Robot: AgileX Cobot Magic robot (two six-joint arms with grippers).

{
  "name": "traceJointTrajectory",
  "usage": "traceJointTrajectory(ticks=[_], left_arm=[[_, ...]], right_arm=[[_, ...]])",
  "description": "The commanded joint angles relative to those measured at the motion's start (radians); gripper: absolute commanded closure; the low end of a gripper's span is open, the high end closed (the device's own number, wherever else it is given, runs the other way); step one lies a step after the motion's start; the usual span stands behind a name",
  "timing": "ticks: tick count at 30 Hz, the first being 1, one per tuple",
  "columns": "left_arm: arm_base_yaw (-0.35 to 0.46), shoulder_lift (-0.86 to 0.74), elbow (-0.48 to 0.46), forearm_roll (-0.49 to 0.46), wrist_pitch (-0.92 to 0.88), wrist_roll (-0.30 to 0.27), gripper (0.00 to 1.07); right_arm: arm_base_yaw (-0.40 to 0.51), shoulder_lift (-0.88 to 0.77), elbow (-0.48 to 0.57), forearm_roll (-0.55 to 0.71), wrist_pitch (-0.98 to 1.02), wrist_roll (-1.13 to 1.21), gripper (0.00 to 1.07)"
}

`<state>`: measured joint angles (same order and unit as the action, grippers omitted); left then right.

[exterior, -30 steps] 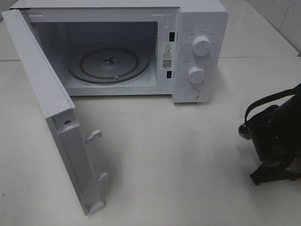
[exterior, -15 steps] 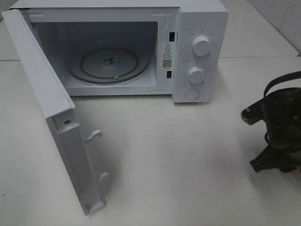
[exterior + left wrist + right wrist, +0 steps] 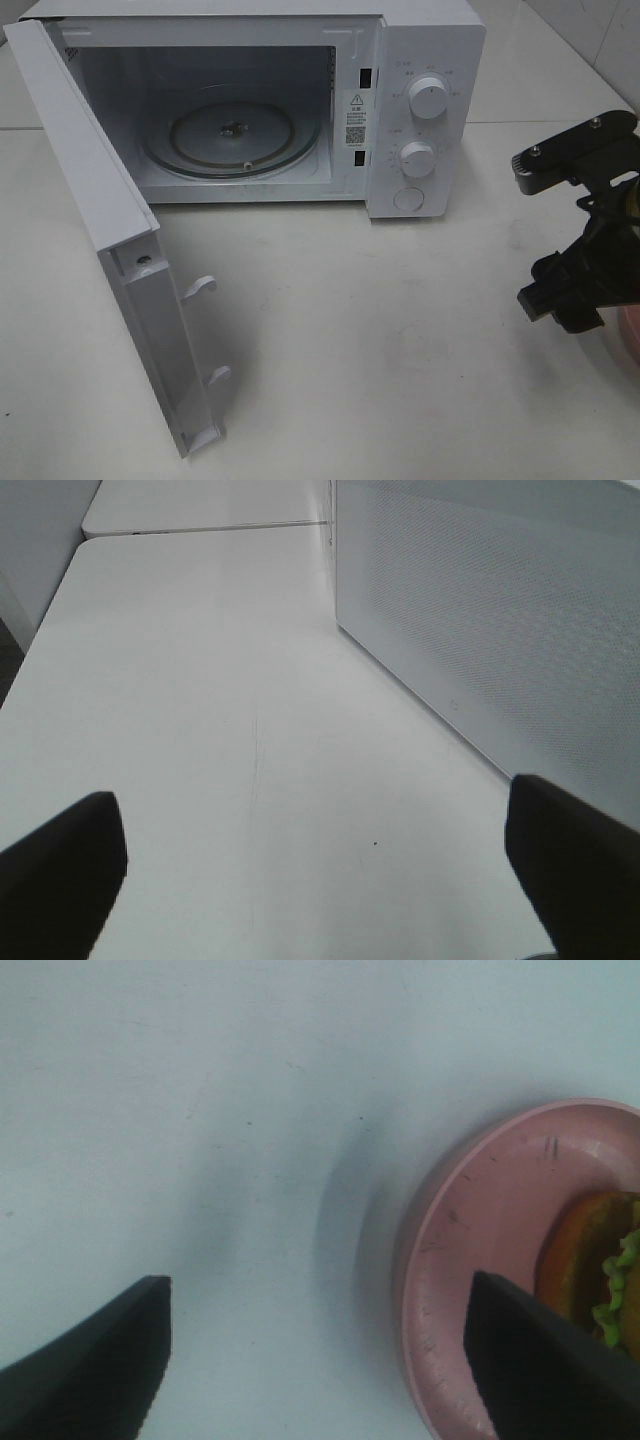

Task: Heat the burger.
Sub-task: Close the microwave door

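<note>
Burger (image 3: pixel 600 1275) seen on plate (image 3: pixel 480 1240); right hand (image 3: pixel 315 1360) spread wide above plate rim, nothing held; left hand (image 3: pixel 315 870) wide, empty.

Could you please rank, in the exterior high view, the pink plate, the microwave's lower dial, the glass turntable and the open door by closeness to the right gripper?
From the right gripper:
1. Pink plate, just beside it at the view's right edge.
2. Lower dial, on the microwave's control panel.
3. Glass turntable, inside the cavity.
4. Open door, swung out far left.
</note>
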<state>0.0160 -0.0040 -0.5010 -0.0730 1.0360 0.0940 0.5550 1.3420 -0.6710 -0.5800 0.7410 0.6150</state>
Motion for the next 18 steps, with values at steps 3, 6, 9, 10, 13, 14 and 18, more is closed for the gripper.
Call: traceJointTrajectory(ticks=[3,6,9,10,13,14,18], left_arm=[[0.001,-0.023,0.002,-0.006,-0.007,0.001,0.09],[0.001,-0.023,0.002,-0.006,-0.007,0.001,0.09],[0.001,-0.023,0.002,-0.006,-0.007,0.001,0.09],[0.001,-0.023,0.002,-0.006,-0.007,0.001,0.09],[0.001,-0.023,0.002,-0.006,-0.007,0.001,0.09],[0.001,-0.023,0.002,-0.006,-0.007,0.001,0.09],[0.001,-0.023,0.002,-0.006,-0.007,0.001,0.09]], right_arm=[[-0.005,-0.100,-0.053,0.164,0.099,-0.204,0.27],[-0.005,-0.162,-0.077,0.216,0.167,-0.268,0.28],[-0.005,-0.260,-0.079,0.250,0.218,-0.320,0.29],[-0.005,-0.286,-0.079,0.250,0.233,-0.324,0.29],[-0.005,-0.350,-0.079,0.250,0.268,-0.328,0.29],[-0.005,-0.350,-0.079,0.250,0.268,-0.328,0.29],[-0.005,-0.467,-0.079,0.253,0.327,-0.328,0.31]])
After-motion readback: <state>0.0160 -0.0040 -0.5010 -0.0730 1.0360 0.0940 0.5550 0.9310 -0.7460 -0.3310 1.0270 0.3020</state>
